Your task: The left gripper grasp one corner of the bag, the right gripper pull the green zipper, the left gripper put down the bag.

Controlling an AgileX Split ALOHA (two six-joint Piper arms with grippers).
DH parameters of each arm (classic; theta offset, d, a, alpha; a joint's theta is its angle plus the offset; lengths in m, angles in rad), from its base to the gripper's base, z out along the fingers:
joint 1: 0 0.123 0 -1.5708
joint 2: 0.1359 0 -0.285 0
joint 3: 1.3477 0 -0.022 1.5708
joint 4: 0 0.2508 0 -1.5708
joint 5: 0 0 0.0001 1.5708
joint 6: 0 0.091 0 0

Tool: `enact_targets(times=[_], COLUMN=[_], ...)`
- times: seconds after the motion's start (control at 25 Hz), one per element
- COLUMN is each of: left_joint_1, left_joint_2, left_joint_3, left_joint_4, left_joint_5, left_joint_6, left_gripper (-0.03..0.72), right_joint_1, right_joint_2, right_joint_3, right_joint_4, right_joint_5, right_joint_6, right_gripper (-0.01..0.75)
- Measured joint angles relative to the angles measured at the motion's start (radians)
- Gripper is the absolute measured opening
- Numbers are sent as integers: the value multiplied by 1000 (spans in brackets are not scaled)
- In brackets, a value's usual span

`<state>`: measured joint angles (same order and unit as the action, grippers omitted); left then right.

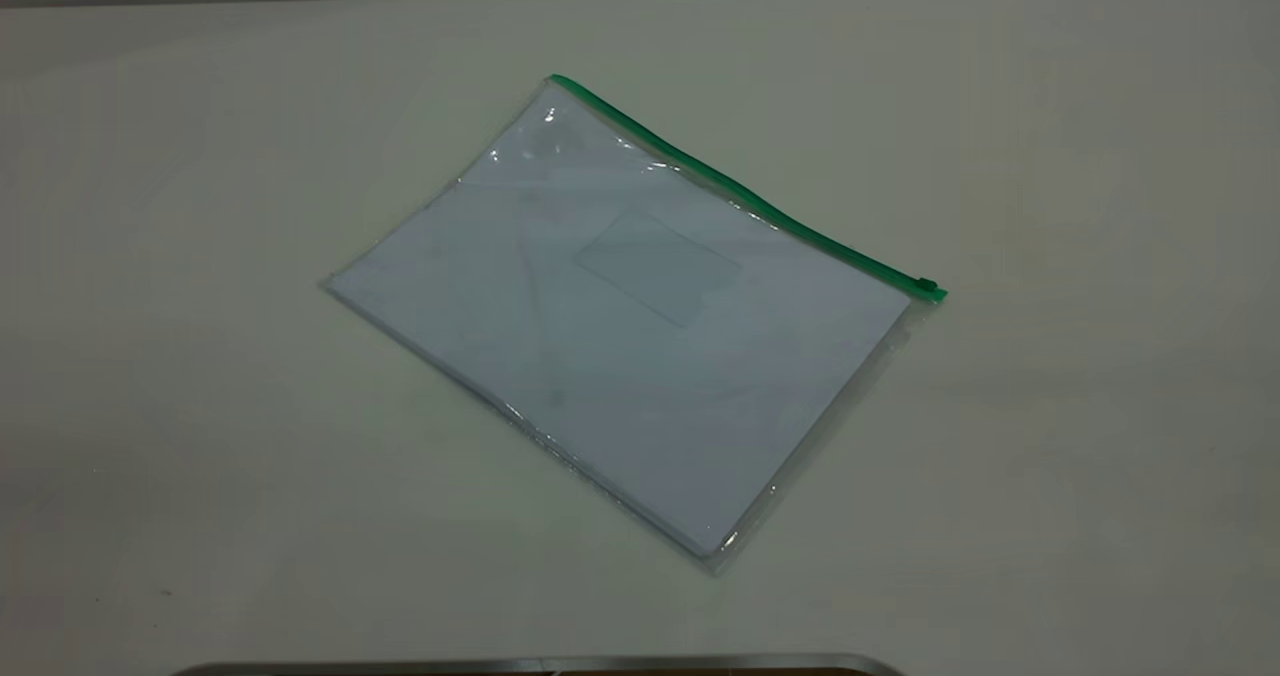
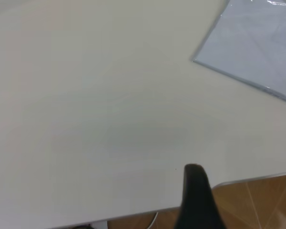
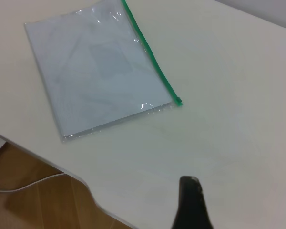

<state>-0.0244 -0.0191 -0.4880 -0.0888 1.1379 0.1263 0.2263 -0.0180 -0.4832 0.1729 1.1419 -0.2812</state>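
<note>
1. Lying flat on the pale desk (image 1: 1050, 436), the bag (image 1: 620, 356) sat near the middle of the exterior view, with bare desk on every side and nothing touching it or in its way; a metal-edged strip (image 1: 540, 666) ran along the bottom edge of that view, well apart from the bag.
2. White paper sheets (image 1: 700, 436) filled the bag, and a small clear card pocket (image 1: 660, 268) showed faintly near its centre.
3. The bag lay turned on the desk, its long axis running from the exterior view's upper left down to its right; the green zipper (image 1: 740, 191) followed the far long edge, and its slider tab (image 1: 927, 285) sat at the right-hand end of that edge.
4. Neither arm appeared in the exterior view; in the left wrist view only one dark finger tip of the left hand (image 2: 196, 200) showed, over the desk's edge and well apart from a bag corner (image 2: 195, 60); whether that hand was spread or pressed together could not be told.
5. In the right wrist view a single dark finger tip of the right hand (image 3: 190, 205) showed above bare desk, well apart from the slider tab (image 3: 178, 101); its spread could not be told either.
6. Brown floor (image 3: 33, 205) and a pale cable (image 3: 24, 183) were visible beyond the desk's edge; glare on the plastic hid some detail near the zipper's far end.
</note>
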Motion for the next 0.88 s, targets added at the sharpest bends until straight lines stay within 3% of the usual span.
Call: enact_targets(times=[0.36, 0.68, 0.88], left_joint_1=[0, 0, 0], left_joint_2=[0, 0, 0], left_joint_3=[0, 0, 0], left_joint_4=[0, 0, 0], left_joint_5=[0, 0, 0], left_joint_6=[0, -1, -1], left_gripper=[578, 578, 578], right_joint_1=[-7, -192, -253], right_joint_2=[0, 0, 0], right_joint_3=[0, 0, 0], right_joint_4=[0, 1, -2], right_joint_5=[0, 0, 0], right_joint_6=[0, 0, 2], right_gripper=[574, 574, 574])
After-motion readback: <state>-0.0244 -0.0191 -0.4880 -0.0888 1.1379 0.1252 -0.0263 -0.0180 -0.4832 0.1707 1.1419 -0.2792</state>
